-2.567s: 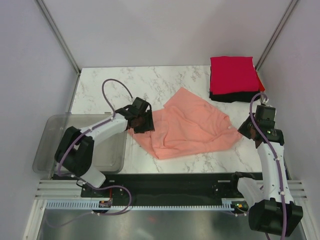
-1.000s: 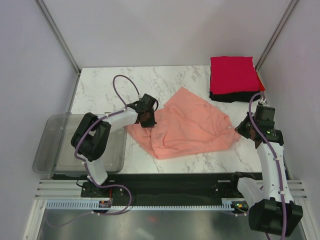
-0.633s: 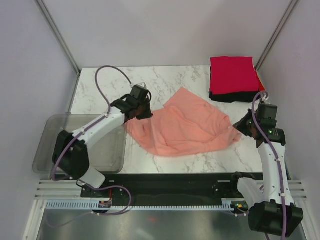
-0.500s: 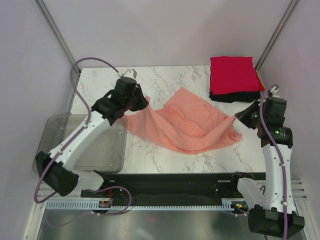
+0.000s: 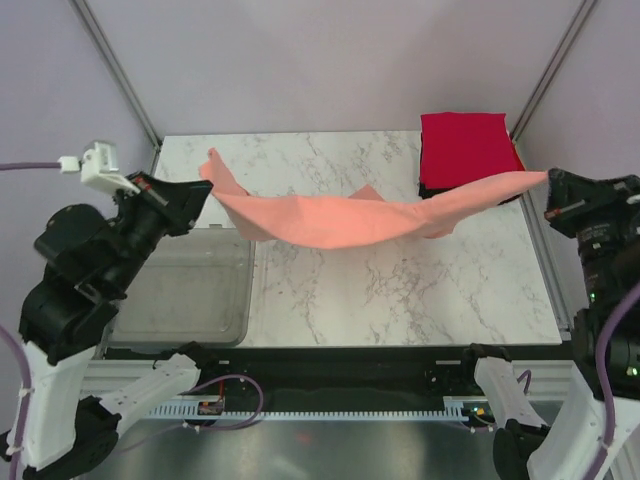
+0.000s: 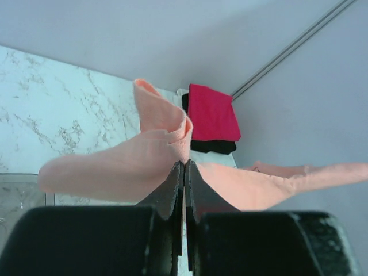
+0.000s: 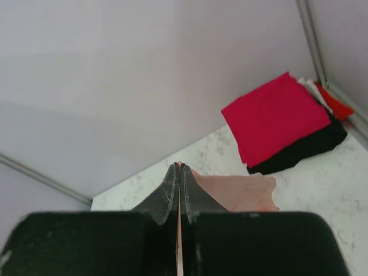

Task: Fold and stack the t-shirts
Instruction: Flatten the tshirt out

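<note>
Counts:
- T-shirts: 3 certain.
- pink t-shirt (image 5: pixel 330 218) x1, strung between both grippers.
- red t-shirt (image 5: pixel 465 150) x1, folded, just beyond right gripper (image 5: pixel 548 182), well apart from left gripper (image 5: pixel 203 191).
- black t-shirt (image 5: pixel 460 195) x1, folded, under red one.
- red-orange sliver (image 7: pixel 339 103) x1 at stack's edge; couldn't tell if 4th shirt.
- Grippers: 2, each pinched on one pink end.
- Arms: 2.
- tub (image 5: pixel 200 310) x1, grey, below left gripper.
</note>
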You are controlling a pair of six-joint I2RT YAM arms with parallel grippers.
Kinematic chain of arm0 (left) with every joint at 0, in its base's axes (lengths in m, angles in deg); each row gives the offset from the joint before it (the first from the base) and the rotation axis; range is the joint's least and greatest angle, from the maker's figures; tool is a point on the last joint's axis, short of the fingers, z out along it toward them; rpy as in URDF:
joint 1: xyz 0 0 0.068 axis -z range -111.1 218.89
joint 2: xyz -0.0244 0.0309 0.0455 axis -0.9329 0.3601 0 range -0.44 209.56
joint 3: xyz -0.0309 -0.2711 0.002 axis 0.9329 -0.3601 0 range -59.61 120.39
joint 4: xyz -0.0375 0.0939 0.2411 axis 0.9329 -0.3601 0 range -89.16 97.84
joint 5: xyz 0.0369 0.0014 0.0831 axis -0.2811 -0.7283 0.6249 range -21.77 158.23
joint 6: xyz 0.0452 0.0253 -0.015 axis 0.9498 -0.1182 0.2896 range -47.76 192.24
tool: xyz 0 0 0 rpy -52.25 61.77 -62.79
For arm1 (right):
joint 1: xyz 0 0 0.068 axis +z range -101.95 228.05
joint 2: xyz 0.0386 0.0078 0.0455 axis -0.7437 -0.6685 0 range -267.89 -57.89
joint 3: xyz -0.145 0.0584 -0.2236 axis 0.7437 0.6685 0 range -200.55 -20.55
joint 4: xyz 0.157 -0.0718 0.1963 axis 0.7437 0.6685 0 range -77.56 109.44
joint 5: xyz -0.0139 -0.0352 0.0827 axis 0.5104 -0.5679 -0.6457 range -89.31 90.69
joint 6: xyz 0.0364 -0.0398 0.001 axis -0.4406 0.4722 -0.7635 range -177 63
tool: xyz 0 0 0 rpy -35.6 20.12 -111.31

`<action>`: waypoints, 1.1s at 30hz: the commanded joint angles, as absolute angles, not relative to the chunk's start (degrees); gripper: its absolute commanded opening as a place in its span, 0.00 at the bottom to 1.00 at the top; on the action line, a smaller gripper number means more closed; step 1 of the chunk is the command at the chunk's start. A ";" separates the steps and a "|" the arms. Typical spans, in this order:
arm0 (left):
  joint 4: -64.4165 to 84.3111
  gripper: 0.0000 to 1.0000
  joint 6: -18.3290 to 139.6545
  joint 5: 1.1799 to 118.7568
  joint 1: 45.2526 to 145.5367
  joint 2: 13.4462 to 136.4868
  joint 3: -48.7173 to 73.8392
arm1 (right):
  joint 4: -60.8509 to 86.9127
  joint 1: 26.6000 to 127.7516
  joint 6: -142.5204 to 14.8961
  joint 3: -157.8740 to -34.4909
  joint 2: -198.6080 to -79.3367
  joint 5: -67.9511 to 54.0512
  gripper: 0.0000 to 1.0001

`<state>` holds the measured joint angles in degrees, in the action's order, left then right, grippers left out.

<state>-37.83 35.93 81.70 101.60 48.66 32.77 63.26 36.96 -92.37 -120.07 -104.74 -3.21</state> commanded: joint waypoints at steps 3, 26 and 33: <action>-37.86 0.02 38.23 83.35 101.59 41.07 35.40 | 66.57 39.25 -88.99 -132.94 -100.62 16.31 0.00; -34.79 0.02 24.18 87.34 96.86 67.03 35.33 | 43.84 53.23 -73.70 -134.40 -133.71 25.11 0.00; -21.44 0.17 22.30 73.53 84.89 80.75 25.21 | 33.44 51.57 -74.13 -129.70 -153.05 23.82 0.06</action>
<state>-28.82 24.50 79.10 86.92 78.63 26.61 40.42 52.72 -74.76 -128.42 -150.82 23.46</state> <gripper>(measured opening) 0.088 0.035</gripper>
